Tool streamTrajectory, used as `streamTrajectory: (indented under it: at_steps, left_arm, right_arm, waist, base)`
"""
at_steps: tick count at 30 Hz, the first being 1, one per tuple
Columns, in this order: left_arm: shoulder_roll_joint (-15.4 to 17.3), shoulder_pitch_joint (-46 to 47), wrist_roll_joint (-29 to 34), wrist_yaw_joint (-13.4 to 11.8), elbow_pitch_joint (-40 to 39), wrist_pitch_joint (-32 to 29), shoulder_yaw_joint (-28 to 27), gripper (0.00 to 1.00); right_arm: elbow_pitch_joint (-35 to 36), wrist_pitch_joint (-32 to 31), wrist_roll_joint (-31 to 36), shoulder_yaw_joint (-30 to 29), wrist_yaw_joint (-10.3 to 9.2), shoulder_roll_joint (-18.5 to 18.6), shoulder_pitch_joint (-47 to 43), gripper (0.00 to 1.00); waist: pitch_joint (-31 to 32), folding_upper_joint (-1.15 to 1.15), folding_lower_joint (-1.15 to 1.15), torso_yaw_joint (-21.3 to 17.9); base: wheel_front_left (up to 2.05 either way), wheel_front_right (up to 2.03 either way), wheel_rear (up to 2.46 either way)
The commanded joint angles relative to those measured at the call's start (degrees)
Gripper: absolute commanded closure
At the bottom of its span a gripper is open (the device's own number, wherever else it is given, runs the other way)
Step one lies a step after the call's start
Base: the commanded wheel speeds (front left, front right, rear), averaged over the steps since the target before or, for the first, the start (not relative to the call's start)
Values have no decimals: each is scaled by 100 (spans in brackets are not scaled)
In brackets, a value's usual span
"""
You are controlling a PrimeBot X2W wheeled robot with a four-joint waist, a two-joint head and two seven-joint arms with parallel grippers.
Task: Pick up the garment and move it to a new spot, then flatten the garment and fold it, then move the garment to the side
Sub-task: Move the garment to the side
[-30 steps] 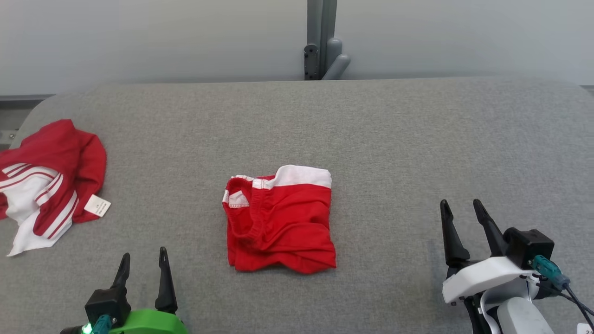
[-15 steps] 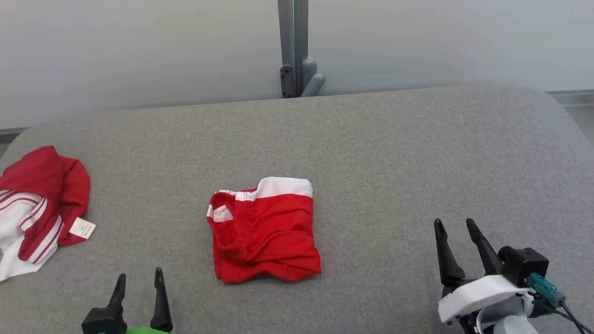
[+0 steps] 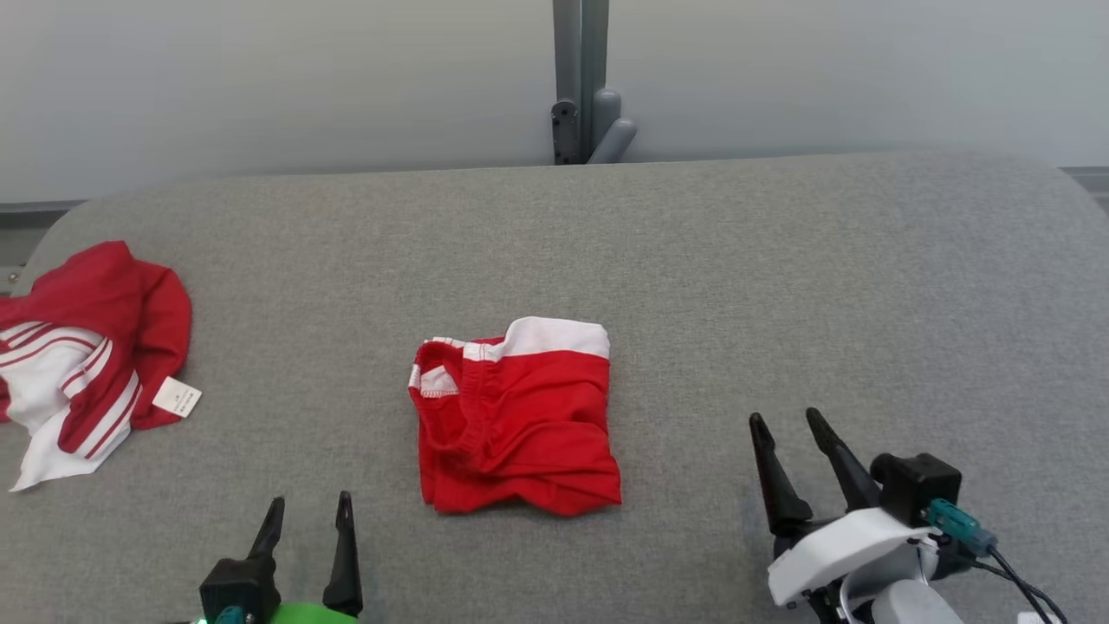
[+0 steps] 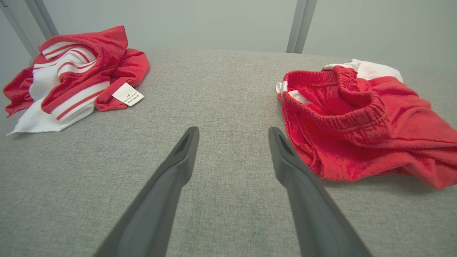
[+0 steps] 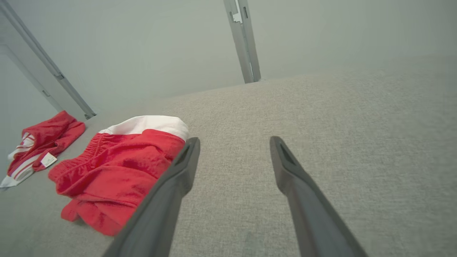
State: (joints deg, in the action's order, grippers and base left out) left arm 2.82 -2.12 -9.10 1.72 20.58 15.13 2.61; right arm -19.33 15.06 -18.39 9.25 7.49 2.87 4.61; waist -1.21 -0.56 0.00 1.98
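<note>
**Head view.** Item one: a folded red fabric garment with a white band, lying mid-way across the grey cloth-covered table as a rumpled, roughly square packet. Item two: a crumpled red-and-white striped garment with a white label, lying at the table's left end, well apart from item one. The left gripper and right gripper are hovering near the front edge, one either side of the packet, fingers spread and gripping nothing.

**Left wrist view.** The left gripper is pointing at bare cloth between the two garments. The folded garment is lying toward this view's right, elastic waistband showing on top.

**Right wrist view.** The right gripper is standing wide apart, with the folded garment just beside its left finger.

**Judgement.** Folding is looking done, with moving aside probably remaining. Doing it well is meaning pinching through every layer at the packet's edges and carrying it low, so the fold is not springing open.
</note>
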Motion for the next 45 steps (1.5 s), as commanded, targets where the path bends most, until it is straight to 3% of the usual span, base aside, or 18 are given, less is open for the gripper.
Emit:
streamTrajectory:
  at_steps: [1, 6, 14, 23, 24, 25, 26, 36, 40, 45]
  left_arm:
    - [21, 142, 24, 29, 5, 0, 82, 0]
    - [20, 276, 13, 31, 86, 0, 377, 0]
    - [18, 381, -19, -33, 65, -1, 492, 0]
    - [16, 369, -117, -81, -22, -1, 436, 0]
    - [15, 387, -135, -85, -34, -1, 449, 0]
    - [15, 404, -145, -95, -48, -1, 463, 0]
    - [16, 422, -161, -100, -57, -1, 474, 0]
    - [18, 502, -64, -14, -77, -1, 572, 0]
    - [18, 432, -23, 46, -103, -1, 625, 0]
    - [18, 393, -70, 73, -106, -1, 720, 0]
  right_arm:
    - [-77, 15, -79, 101, -1, 12, 177, 0]
    - [-576, 15, -502, 558, -1, 18, 710, 0]
    - [-1358, 15, -1050, 806, -1, 17, 1348, 0]
    - [-2276, 15, -1591, 1038, 0, 24, 1755, 0]
    - [-2321, 15, -1612, 1070, 0, 24, 1804, 3]
    - [-2362, 15, -1633, 1102, 0, 21, 1844, 45]
    - [-2400, 15, -1623, 1109, 0, 21, 1863, 100]
    - [-2323, 15, -1434, 825, -1, 19, 1773, 100]
    - [-2256, 15, -1388, 832, -1, 22, 1625, 100]
    - [-2238, 15, -1387, 847, -2, 20, 1457, 100]
  waist:
    - [-224, 56, 0, 305]
    - [-438, 56, 0, 817]
    - [-646, 56, 0, 1522]
    - [-780, 56, 0, 1790]
    - [-787, 56, 0, 1783]
    - [-795, 56, 0, 1766]
    - [-801, 56, 0, 1742]
    - [-602, 56, 0, 1209]
    - [-410, 56, 0, 666]
    - [-238, 56, 0, -288]
  base:
    - [0, 0, 0]
    - [0, 0, 0]
    - [0, 0, 0]
    - [0, 0, 0]
    - [0, 0, 0]
    - [0, 0, 0]
    - [0, 0, 0]
    - [0, 0, 0]
    - [0, 0, 0]
    - [0, 0, 0]
